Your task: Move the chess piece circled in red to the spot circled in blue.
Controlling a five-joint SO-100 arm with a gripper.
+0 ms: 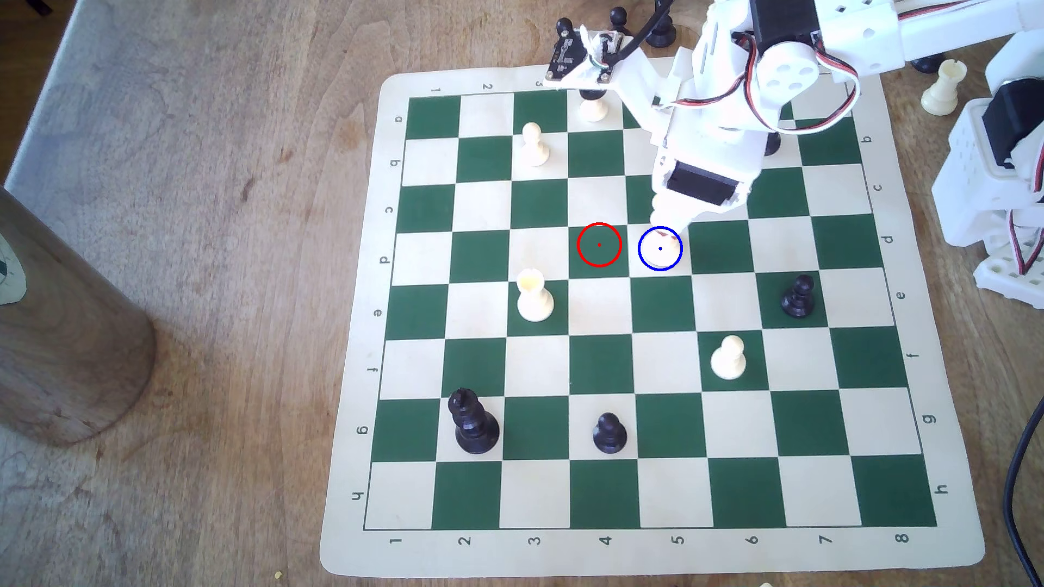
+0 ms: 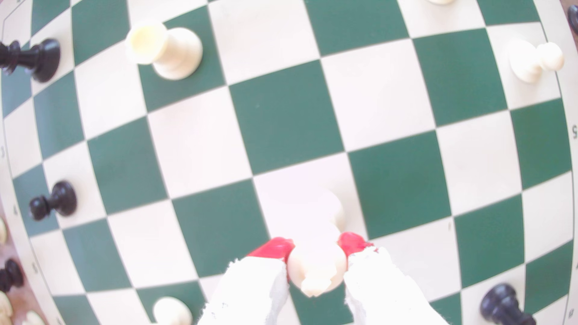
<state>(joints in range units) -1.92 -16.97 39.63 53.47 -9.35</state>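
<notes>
The white plastic gripper reached down over the spot circled in blue, a cream square of the matte roll-up chessboard. In the wrist view its two rough-edged white fingers, tipped with glossy red pads, were clenched on either side of the chess piece circled in red, a smooth cream piece with a bulbous pointed head; its rounded, flared base stood over a cream square, though contact with the board could not be told. The red-ringed green square lay bare just beside the blue ring, on the exterior view's left. A cream piece with a wide cupped top stood on a green square further to the exterior view's left. Round-headed white pawns and glossy black pieces stood well apart. The board rested on a grained wooden table.
</notes>
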